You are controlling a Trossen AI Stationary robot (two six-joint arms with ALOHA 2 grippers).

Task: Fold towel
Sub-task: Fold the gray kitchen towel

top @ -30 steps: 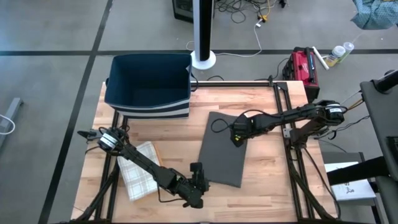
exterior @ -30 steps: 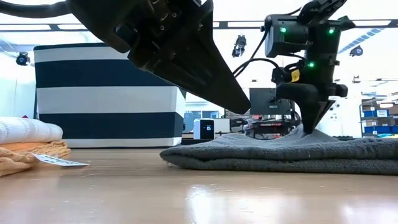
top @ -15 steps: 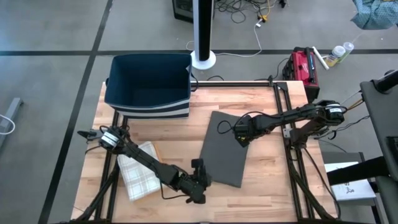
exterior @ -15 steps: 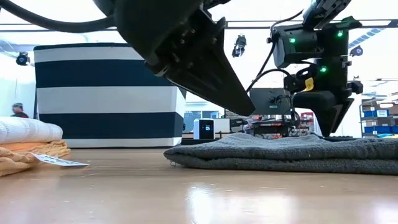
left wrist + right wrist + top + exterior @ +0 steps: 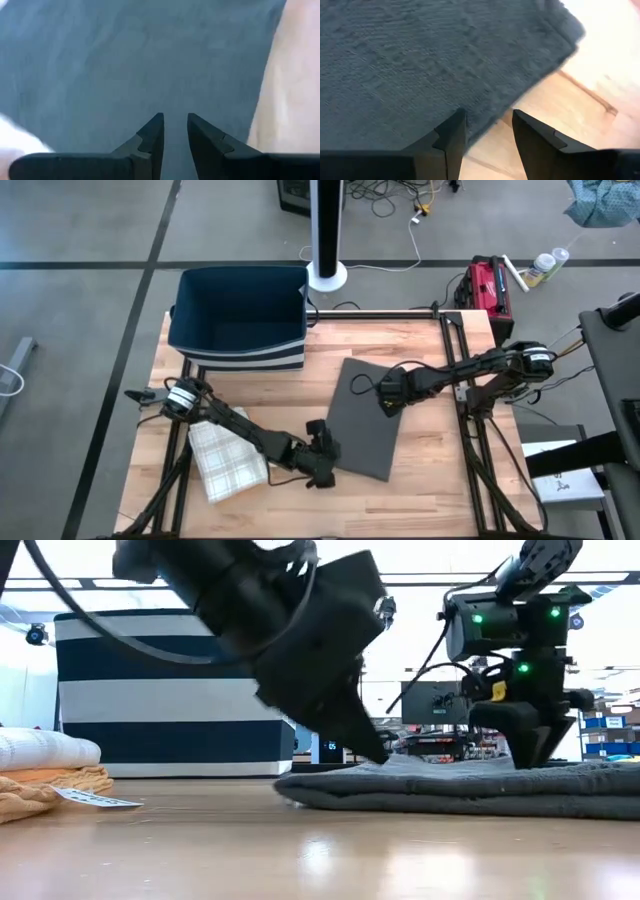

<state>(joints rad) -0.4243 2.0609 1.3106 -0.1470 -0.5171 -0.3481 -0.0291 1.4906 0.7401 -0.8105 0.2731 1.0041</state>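
**One grey towel, two claws on it**

One grey towel point(image 5: 365, 418) flat on worktop point(image 5: 420, 495), right of centre. Left claw point(image 5: 322, 463) at its near-left edge, fingers slightly apart, pinching nothing. Right claw point(image 5: 389, 402) over far-right part, spread, empty. One striped bin point(image 5: 240, 315) at back left; one plaid cloth point(image 5: 226, 459) at left.

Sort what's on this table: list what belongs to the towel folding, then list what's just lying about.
In the job:
- grey towel
- left gripper, at its near corner
- right gripper, open above its right edge

Lying about:
- striped bin
- checked cloth
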